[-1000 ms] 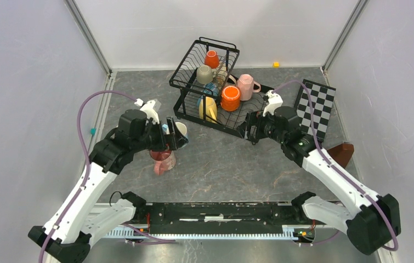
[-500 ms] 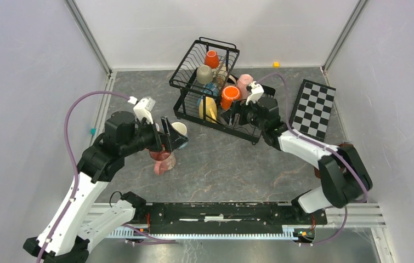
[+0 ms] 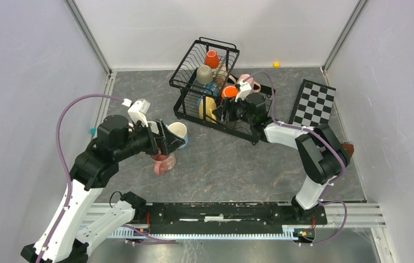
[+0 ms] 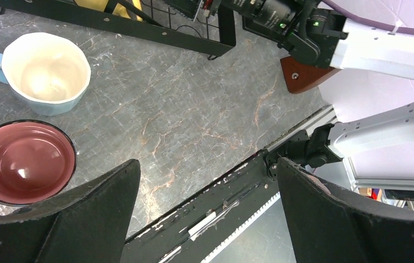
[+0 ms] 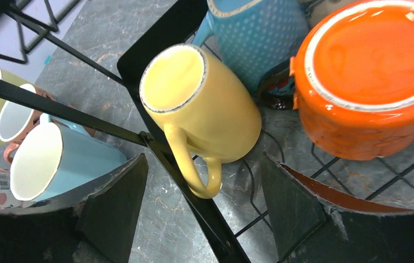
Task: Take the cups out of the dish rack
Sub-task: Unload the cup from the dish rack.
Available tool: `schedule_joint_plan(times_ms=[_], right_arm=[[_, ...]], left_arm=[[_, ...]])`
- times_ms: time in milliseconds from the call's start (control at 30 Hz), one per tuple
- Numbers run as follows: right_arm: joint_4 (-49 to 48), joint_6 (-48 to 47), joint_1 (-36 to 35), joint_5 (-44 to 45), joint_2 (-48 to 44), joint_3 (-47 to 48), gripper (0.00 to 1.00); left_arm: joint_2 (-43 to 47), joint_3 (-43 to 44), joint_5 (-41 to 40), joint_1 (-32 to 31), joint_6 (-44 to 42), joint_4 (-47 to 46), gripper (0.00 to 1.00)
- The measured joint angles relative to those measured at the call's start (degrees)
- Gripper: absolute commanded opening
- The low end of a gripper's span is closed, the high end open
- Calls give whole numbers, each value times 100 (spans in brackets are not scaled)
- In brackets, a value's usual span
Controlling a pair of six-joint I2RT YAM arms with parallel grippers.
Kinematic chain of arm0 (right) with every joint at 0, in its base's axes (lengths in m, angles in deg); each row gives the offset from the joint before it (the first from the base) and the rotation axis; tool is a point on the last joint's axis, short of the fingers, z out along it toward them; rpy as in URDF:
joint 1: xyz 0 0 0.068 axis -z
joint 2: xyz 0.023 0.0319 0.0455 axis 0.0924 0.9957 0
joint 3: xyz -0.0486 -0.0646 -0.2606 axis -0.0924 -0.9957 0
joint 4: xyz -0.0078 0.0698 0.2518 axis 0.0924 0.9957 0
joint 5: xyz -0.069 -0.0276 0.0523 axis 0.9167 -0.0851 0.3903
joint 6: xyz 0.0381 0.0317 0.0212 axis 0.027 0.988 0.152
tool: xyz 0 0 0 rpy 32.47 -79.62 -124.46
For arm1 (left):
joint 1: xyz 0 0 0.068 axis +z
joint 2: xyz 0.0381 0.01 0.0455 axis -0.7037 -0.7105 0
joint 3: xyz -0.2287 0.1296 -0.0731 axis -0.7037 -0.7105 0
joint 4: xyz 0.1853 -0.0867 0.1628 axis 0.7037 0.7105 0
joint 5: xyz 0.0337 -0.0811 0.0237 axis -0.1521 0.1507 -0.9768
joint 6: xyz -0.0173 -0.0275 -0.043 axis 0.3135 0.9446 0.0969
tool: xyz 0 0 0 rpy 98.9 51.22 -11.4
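Note:
The black wire dish rack (image 3: pixel 185 71) stands at the back centre. Its upper basket holds a small orange cup (image 3: pixel 211 57) and a beige cup (image 3: pixel 204 74). The lower tray holds a blue cup (image 3: pixel 211 90), a yellow cup (image 3: pixel 207 108), an orange cup (image 3: pixel 228 91) and a pink cup (image 3: pixel 245 81). My right gripper (image 5: pixel 203 161) reaches into the lower tray, open, its fingers either side of the yellow cup's (image 5: pixel 199 104) handle and a rack bar. My left gripper (image 4: pixel 207 164) is open and empty above the table, near a light blue cup (image 4: pixel 45 74) and a pink cup (image 4: pixel 23 163).
A black-and-white checkered board (image 3: pixel 312 107) lies right of the rack, with a brown block (image 3: pixel 349 147) nearer the front. Beside the yellow cup stands an upturned orange cup (image 5: pixel 369 76). The grey walls close in on both sides.
The right arm has swung left into the rack's lower tray up to the yellow cup, its jaws narrowing a little. The left arm has risen slightly.

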Motion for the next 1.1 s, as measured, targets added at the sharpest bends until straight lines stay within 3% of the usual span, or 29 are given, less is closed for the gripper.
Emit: schedule_joint_plan(times_ms=[567,1100], right_arm=[[-476,302,-98,-116,817,186,60],[-654,326,-166,197,828,63,39]], left_arm=[[31,33,-2,0,2,105,100],[72,37,-2,0,4,107,100]])
